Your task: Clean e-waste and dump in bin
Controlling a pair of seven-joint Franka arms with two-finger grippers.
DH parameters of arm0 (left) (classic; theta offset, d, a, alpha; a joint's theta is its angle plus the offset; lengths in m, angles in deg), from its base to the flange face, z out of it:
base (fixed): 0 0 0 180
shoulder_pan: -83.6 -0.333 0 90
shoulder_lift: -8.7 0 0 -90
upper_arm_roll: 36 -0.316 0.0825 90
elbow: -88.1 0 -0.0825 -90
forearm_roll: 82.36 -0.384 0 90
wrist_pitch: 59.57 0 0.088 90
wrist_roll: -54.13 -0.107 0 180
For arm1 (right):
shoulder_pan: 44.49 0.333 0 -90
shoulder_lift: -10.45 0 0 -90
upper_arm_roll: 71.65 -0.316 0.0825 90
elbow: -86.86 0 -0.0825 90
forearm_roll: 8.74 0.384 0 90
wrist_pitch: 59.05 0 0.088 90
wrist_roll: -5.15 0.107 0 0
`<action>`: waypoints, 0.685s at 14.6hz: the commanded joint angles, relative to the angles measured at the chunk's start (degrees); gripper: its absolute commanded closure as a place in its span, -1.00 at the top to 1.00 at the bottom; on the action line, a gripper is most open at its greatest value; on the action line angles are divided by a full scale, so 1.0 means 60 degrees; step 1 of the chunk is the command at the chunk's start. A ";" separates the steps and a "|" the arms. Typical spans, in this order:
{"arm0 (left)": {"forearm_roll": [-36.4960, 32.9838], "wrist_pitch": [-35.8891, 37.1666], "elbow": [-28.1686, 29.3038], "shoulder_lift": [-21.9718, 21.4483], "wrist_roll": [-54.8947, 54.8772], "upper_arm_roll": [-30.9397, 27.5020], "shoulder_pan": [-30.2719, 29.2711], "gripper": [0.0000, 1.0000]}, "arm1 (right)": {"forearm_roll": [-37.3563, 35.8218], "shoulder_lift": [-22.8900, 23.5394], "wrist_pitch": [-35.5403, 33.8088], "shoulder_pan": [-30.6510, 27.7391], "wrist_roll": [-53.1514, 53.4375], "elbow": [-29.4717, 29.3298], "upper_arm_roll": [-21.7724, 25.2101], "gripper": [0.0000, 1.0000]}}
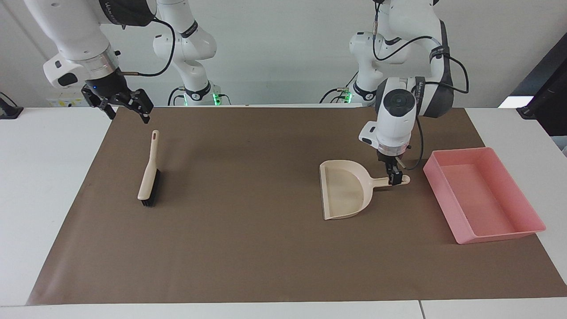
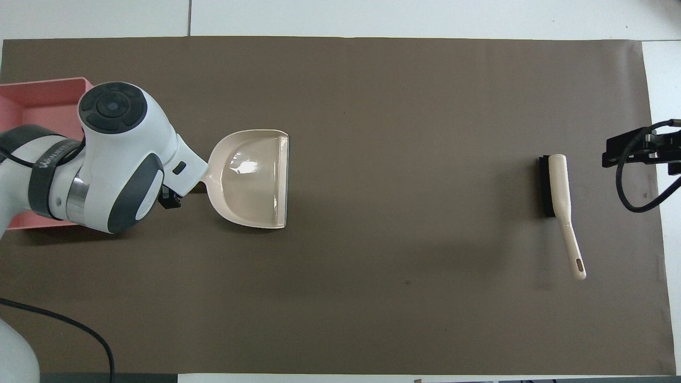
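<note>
The beige dustpan (image 1: 343, 190) lies flat on the brown mat, its handle pointing toward the pink bin (image 1: 500, 235), which stands at the left arm's end of the table. My left gripper (image 1: 395, 176) is open in the air above the dustpan's handle. In the overhead view the left arm covers the handle and part of the bin (image 2: 48, 82), and only a dark bit of the left gripper (image 2: 169, 199) shows beside the dustpan (image 2: 250, 181). My right gripper (image 1: 127, 108) is open and empty in the air over the middle of the mat's end edge, beyond the brush's bristles. No e-waste shows.
A beige brush with black bristles (image 1: 149, 170) lies on the mat at the right arm's end; it also shows in the overhead view (image 2: 556, 181). The brown mat (image 1: 248, 248) covers most of the white table. The right gripper (image 2: 636, 151) shows at the overhead view's edge.
</note>
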 commanded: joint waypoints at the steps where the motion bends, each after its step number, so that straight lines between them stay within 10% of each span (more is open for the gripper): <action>1: 0.0385 0.0308 -0.0053 -0.0273 0.0049 -0.0026 -0.0633 1.00 | -0.0194 -0.0002 0.0039 0.0002 -0.0310 -0.0064 -0.0023 1.00; 10: 0.1367 0.0982 -0.0038 -0.0668 0.1169 -0.0055 -0.2569 1.00 | -0.0004 -0.0120 0.0039 -0.0013 -0.0251 0.0098 -0.0009 1.00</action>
